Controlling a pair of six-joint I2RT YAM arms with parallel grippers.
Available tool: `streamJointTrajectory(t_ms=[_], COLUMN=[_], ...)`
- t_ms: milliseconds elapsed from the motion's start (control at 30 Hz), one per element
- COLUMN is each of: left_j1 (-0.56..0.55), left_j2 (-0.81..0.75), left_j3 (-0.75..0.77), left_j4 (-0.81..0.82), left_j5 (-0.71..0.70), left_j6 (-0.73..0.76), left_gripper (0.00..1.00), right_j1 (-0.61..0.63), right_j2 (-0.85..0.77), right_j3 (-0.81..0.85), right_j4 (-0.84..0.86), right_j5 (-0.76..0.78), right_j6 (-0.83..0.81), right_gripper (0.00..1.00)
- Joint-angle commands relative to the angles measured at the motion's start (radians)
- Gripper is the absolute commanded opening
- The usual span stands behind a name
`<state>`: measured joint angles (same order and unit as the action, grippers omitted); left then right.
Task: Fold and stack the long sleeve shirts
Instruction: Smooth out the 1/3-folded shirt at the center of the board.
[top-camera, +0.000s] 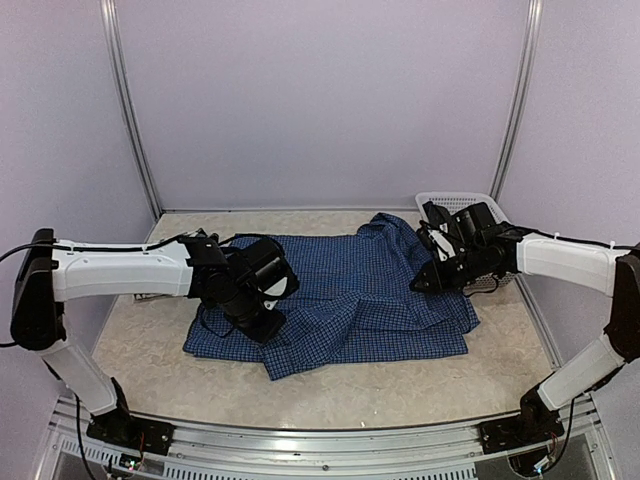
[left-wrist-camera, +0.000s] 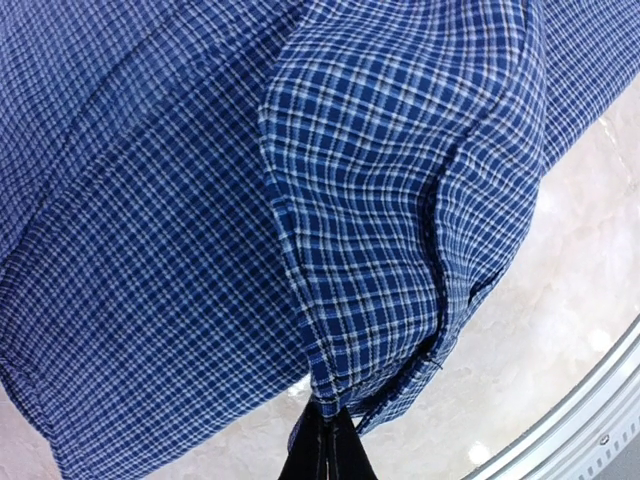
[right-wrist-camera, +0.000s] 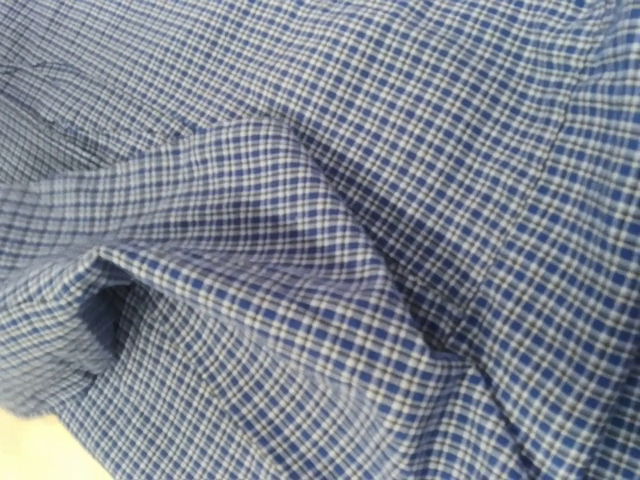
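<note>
One long sleeve shirt, blue with a fine dark check (top-camera: 350, 290), lies spread and rumpled across the middle of the table. My left gripper (top-camera: 265, 323) sits at the shirt's near left part. In the left wrist view its black fingers (left-wrist-camera: 318, 450) are pressed together on a hemmed fold of the cloth (left-wrist-camera: 400, 200), which rises from the left gripper (left-wrist-camera: 330, 412). My right gripper (top-camera: 420, 284) tapers to a point on the shirt's bunched right side. The right wrist view is filled by creased blue cloth (right-wrist-camera: 300, 250) that hides its fingers.
A white plastic basket (top-camera: 462, 203) stands at the back right, behind the right arm. Bare beige tabletop (top-camera: 400, 385) runs between the shirt and the metal rail at the near edge (top-camera: 330, 440). Pale walls close in the back and both sides.
</note>
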<state>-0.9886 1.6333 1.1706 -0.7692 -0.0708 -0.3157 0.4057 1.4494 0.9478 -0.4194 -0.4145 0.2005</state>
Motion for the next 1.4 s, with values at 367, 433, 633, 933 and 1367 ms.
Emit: streamJointTrajectory(t_ms=[367,433,633,933,1367], left_j1=[0.214,0.234,0.280,0.294,0.281], left_j2=[0.052,0.073,0.143,0.252,0.228], left_j3=[0.112,0.118,0.137,0.217,0.272], left_j4=[-0.217,-0.219,-0.206,-0.207,-0.208], left_j5=[0.034,0.023,0.008,-0.091,-0.115], left_j6=[0.213,0.223,0.251,0.235,0.224], left_gripper=[0.00,0.00,0.00,0.00,0.03], right_j1=[0.009,0.010,0.013,0.061,0.041], right_j2=[0.030,0.040,0.027,0.013,0.195], right_j3=[0.033,0.035,0.020,-0.066,0.006], right_j4=[-0.018,-0.021,-0.038,-0.014,-0.049], right_j5=[0.023,0.023,-0.030,-0.069,0.090], right_j6=[-0.032,-0.033,-0.060,-0.031,0.009], right_gripper=[0.32,0.33,0.35,0.40,0.35])
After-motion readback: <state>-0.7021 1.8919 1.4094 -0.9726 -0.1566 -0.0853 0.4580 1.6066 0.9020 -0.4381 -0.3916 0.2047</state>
